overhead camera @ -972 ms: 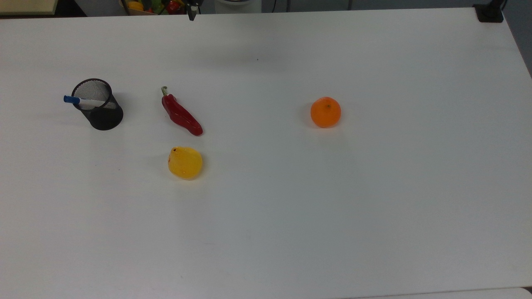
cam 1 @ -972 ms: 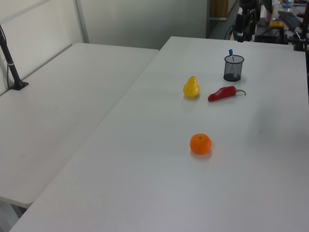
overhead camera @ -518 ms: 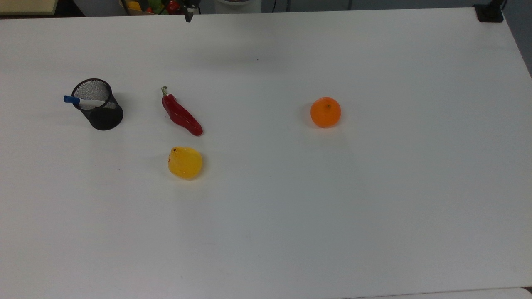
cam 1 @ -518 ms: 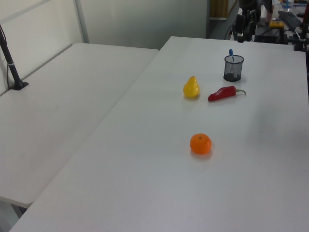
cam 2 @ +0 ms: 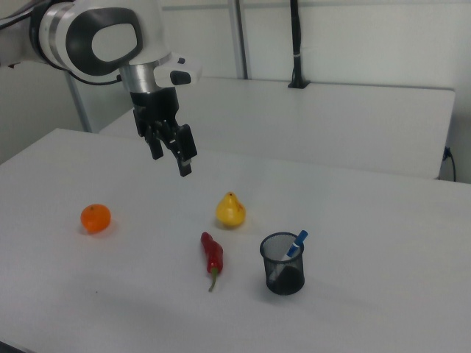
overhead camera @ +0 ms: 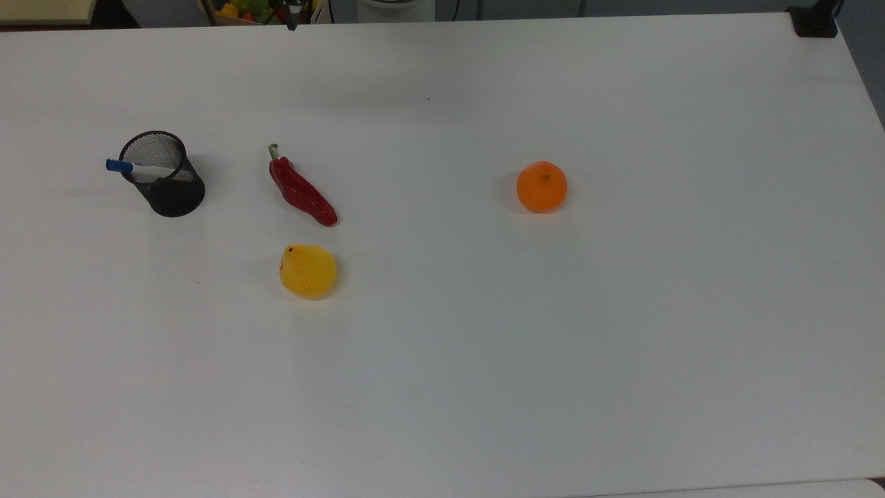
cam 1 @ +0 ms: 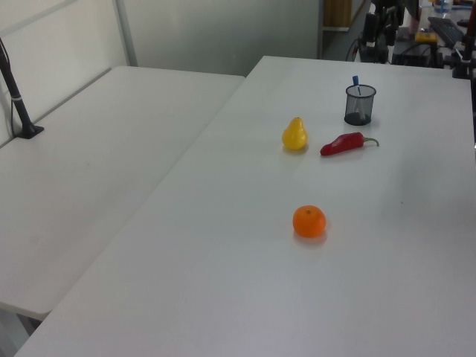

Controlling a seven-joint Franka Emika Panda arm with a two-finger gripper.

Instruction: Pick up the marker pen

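Marker pen (cam 2: 291, 250) upright in black mesh cup (cam 2: 282, 273); hand (cam 2: 171, 157) aloft, empty, fingers parted.

Arm (cam 2: 96, 37): glossy white rounded shell, grey oval inset at joint. White wrist flange above jaws. Gripper (cam 2: 171, 151): black body, black jaws.

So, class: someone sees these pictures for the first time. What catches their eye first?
Probably the bright fruit on the white table: an orange, a yellow pear and a red chilli. Next, the arm's tool hanging above the table, and the blue-capped marker pen standing in a black mesh cup.
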